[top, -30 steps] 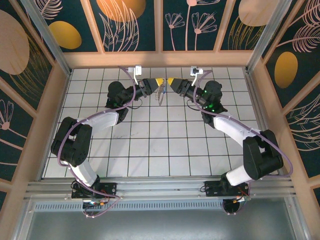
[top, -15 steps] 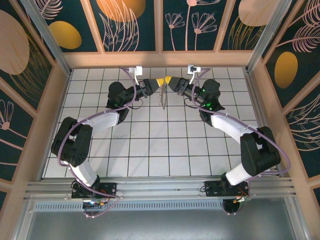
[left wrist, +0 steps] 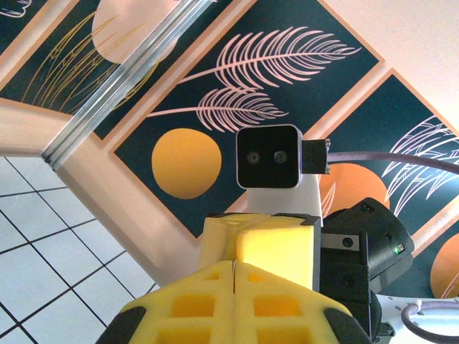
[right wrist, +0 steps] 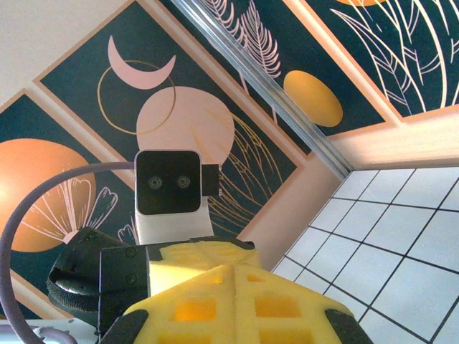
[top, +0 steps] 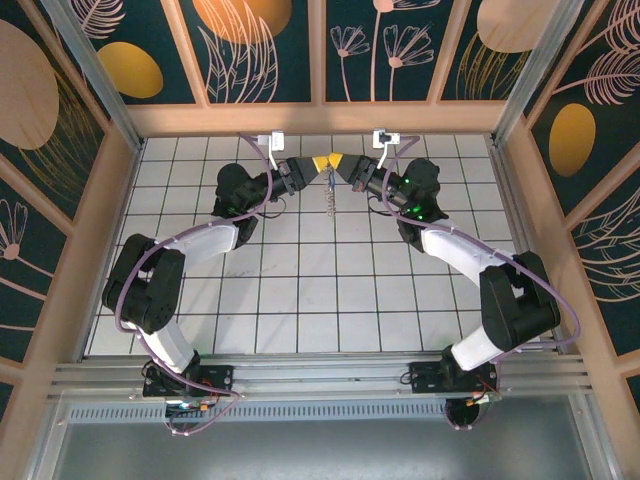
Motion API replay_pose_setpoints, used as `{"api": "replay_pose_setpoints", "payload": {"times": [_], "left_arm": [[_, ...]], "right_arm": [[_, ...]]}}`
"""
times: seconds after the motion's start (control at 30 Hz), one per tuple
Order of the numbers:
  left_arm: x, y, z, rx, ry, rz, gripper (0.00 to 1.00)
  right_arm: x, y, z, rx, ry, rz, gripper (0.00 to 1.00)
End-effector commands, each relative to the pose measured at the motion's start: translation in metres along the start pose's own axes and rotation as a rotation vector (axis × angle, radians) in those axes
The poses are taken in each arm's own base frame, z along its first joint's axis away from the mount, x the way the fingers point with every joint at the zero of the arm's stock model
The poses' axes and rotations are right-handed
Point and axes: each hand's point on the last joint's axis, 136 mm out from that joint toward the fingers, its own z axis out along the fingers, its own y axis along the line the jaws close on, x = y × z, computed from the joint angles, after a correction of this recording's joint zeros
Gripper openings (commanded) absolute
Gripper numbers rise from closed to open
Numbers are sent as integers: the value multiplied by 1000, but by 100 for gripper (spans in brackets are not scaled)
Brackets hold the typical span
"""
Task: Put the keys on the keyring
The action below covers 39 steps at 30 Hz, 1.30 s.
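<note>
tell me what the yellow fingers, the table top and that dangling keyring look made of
yellow fingers: matte yellow plastic, probably moulded or printed, going by the grid of square pockets.
table top: smooth white tiles with dark joints; ceramic or a printed laminate, the look leaves it open.
keyring: a greyish-silver glint suggests metal, but it is too small here to be sure.

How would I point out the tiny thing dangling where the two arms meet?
Start at the white tiled table and follow both arms to its far middle, where the yellow tips of the left gripper and right gripper meet. Just below them in the overhead view hangs the keyring, a thin silvery strand, unlike the chunky yellow tips.
</note>
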Motion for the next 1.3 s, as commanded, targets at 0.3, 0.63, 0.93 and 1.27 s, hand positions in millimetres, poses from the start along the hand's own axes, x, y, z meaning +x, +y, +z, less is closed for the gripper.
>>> {"api": "replay_pose_setpoints", "payload": {"times": [0.3, 0.63, 0.93, 1.27], "left_arm": [[-11, -27, 2, 72, -27, 62, 0], [-14, -26, 3, 51, -18, 84, 11], [-33, -14, -2, -87, 22, 220, 42], [-29, 5, 5, -92, 163, 245, 47]], "right_arm": [[4, 15, -1, -64, 15, -32, 5], [-2, 7, -4, -36, 34, -69, 0], [-17, -15, -7, -2, 180, -156, 0], [-14, -16, -1, -42, 298, -212, 0]]}}
